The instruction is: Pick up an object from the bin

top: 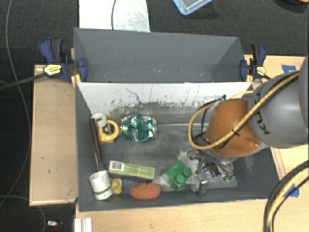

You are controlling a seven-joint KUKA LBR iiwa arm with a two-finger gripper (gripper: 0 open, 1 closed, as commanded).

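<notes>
My gripper (202,177) is low in the bin's front right part, just under the arm's orange cover. Right at its left side lies a green blocky thing (177,174) wrapped partly in clear plastic, touching or nearly touching the gripper. Whether that thing sits between the fingers is hidden. Further left along the front lie a pale green flat box (131,169) and a red-orange oval (145,191).
A white cylinder (100,184) and a small yellow piece (116,185) sit in the front left corner. A dark stick (95,144) runs along the left wall. At the back left lie a yellow ring (108,130) and a crinkled green-and-white packet (138,128).
</notes>
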